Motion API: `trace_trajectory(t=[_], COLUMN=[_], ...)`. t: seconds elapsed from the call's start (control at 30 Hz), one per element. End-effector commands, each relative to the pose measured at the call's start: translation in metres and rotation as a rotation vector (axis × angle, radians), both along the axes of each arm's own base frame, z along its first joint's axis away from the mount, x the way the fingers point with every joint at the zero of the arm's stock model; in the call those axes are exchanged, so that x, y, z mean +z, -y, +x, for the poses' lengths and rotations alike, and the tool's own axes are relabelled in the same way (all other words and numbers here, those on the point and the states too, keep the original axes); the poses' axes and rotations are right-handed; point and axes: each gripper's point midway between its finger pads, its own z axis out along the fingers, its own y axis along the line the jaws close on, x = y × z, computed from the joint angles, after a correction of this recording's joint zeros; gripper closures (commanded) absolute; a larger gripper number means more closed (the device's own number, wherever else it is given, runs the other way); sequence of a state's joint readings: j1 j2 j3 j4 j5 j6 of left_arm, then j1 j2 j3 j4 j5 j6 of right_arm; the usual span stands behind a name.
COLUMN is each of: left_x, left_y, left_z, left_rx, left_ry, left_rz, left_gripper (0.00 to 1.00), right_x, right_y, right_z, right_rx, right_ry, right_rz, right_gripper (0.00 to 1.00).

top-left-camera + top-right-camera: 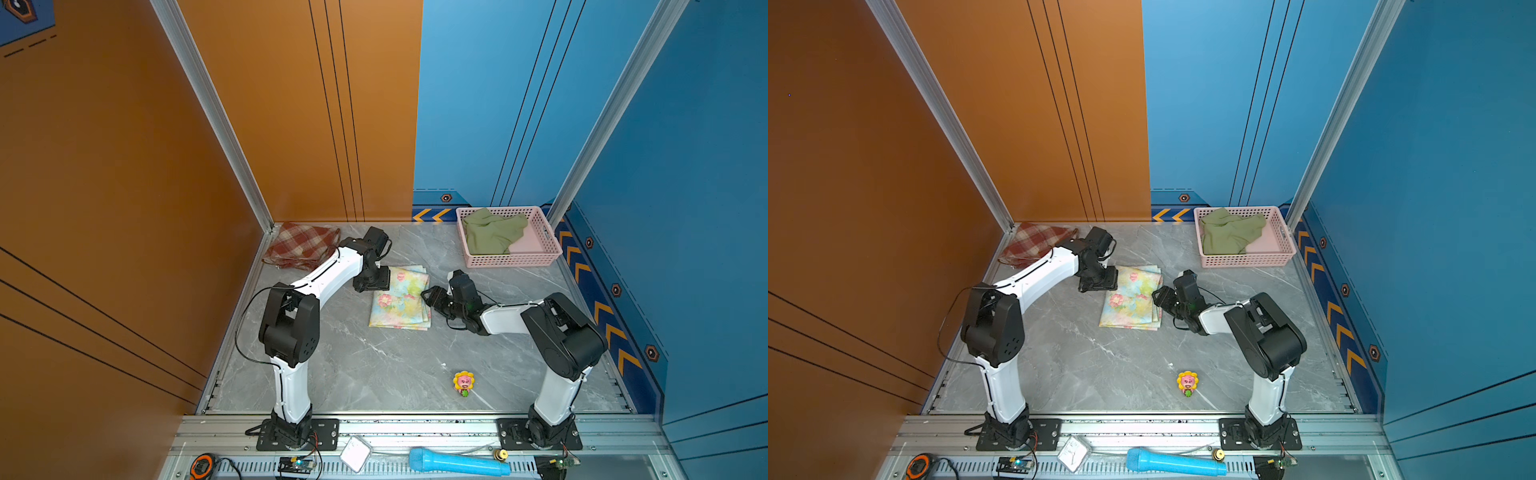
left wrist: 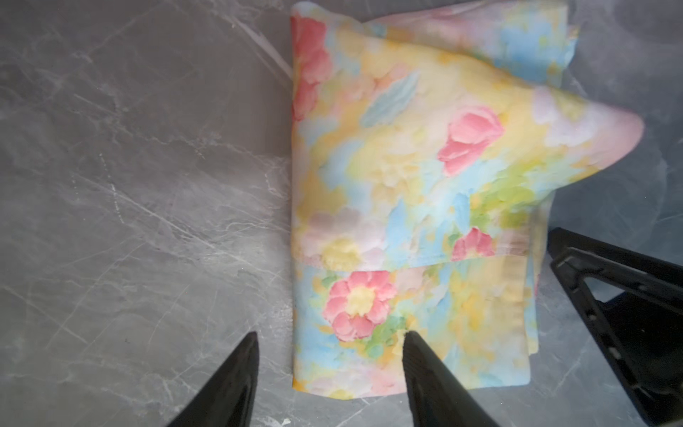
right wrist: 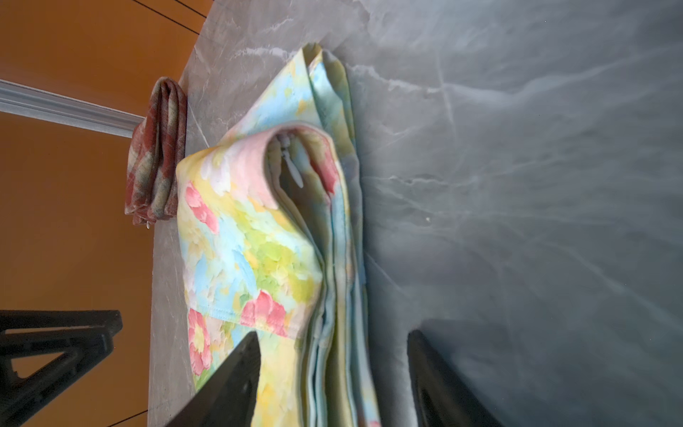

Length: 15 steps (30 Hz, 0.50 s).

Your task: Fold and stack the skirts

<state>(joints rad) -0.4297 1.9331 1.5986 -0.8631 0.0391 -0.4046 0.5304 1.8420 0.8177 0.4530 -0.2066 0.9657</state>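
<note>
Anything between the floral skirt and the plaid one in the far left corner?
Only the left arm: its forearm and wrist hang over the table between the floral skirt and plaid skirt. Nothing loose lies there; toy and basket sit elsewhere.

Your right gripper (image 3: 332,332) has its two black fingers spread wide, one over the floral skirt (image 3: 251,240), the other over the bare grey marble table (image 3: 517,185). The skirt's stacked right edge lies in the gap, not pinched. You see the skirt folded, its top layer curled up in a loop with a white zipper pull (image 3: 294,170) inside. Further left, the folded plaid skirt (image 3: 157,155) lies at the table's edge by the orange wall (image 3: 74,258).
</note>
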Motion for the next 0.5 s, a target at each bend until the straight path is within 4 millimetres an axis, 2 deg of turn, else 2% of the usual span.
trace_trajectory(t=[0.0,0.1,0.2,0.4,0.47], left_x=[-0.012,-0.034,-0.051,-0.065,-0.064], left_y=[0.002,0.004,0.003,-0.005,-0.004], left_z=[0.001,0.006,0.009,0.022,0.029], left_rx=[-0.007,-0.006,0.005,0.016,0.015], left_ry=[-0.012,-0.046,-0.071,-0.074,-0.066], left_rz=[0.008,0.044,0.071,0.109,0.105], left_gripper=[0.37,0.36,0.37,0.36,0.37], right_x=[-0.043,-0.053,-0.06,-0.061,-0.058], right_y=[0.002,0.0,0.0,-0.005,-0.011], right_z=[-0.022,-0.025,-0.027,-0.03,-0.031], right_rx=[0.038,0.042,0.037,0.029,0.023], right_ry=[-0.143,-0.176,-0.199,-0.2,-0.191], right_rz=[-0.14,-0.185,-0.215,-0.224,-0.204], right_gripper=[0.36,0.39,0.49,0.87,0.94])
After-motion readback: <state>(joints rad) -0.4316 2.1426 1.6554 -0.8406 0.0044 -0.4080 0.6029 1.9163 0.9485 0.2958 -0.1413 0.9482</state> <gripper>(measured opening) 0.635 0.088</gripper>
